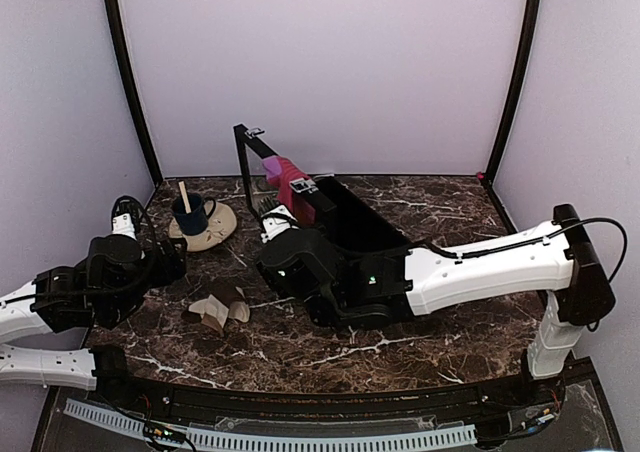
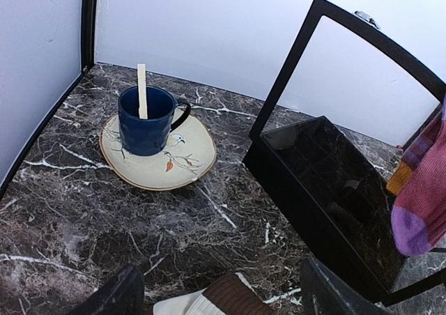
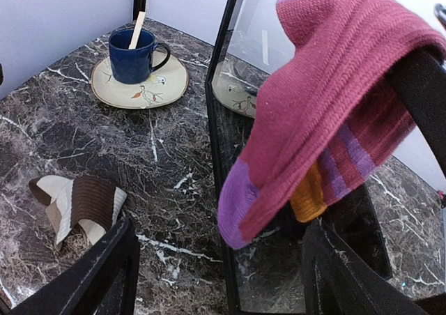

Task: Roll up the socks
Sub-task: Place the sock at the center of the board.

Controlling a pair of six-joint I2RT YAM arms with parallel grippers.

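A magenta-pink sock (image 3: 327,106) with purple toe and orange patch hangs draped over the raised frame of the open black case (image 3: 230,189); it also shows in the top view as the pink sock (image 1: 284,180). My right gripper (image 3: 223,280) is open just below its hanging toe, holding nothing. The cream sock (image 1: 218,311) with a brown band lies crumpled on the marble, seen too as the cream sock (image 3: 78,203). My left gripper (image 2: 223,297) is open up and to the left of that cream sock (image 2: 219,300), fingers (image 2: 115,295) apart.
A dark blue cup (image 2: 145,118) with a wooden stick stands on a beige saucer (image 2: 188,163) at the back left. The case's lid frame (image 1: 245,157) stands raised. Grey walls close in the back and sides.
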